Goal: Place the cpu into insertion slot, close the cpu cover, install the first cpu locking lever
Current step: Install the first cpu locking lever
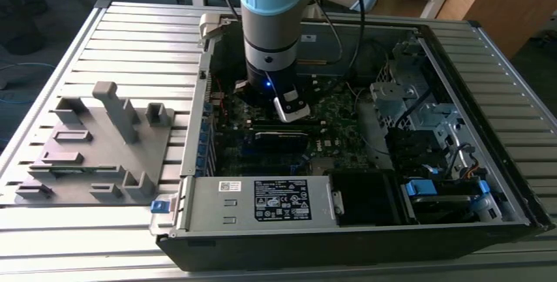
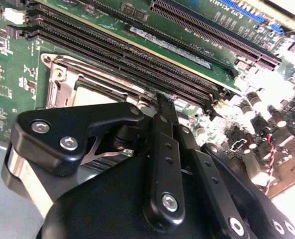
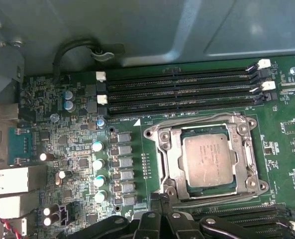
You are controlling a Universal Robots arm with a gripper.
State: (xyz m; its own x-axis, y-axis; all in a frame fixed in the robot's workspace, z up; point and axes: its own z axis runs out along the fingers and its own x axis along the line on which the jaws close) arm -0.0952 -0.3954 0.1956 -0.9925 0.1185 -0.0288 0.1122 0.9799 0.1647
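Observation:
The cpu (image 3: 208, 160), a dull silver square, lies flat in its socket on the green motherboard (image 3: 77, 149). The cpu cover (image 3: 169, 159), a thin silver frame, is folded down around it. Thin wire levers run along two opposite socket edges (image 3: 202, 119), (image 3: 212, 201). My gripper (image 3: 164, 216) hovers just off one corner of the socket, shut with nothing between its fingers. In the second wrist view its black linkage fills the foreground and the gripper (image 2: 159, 99) points at the socket's edge (image 2: 82, 82) beside the memory slots. From outside, the gripper (image 1: 294, 113) is low inside the computer case.
Long black memory slots (image 3: 179, 89) flank the socket, with capacitors (image 3: 98, 164) and rear ports (image 3: 13, 179) nearby. The case (image 1: 366, 230) holds a power supply (image 1: 261, 200), a drive cage (image 1: 409, 106) and cables. A grey fixture plate (image 1: 91, 145) lies at the exterior view's left.

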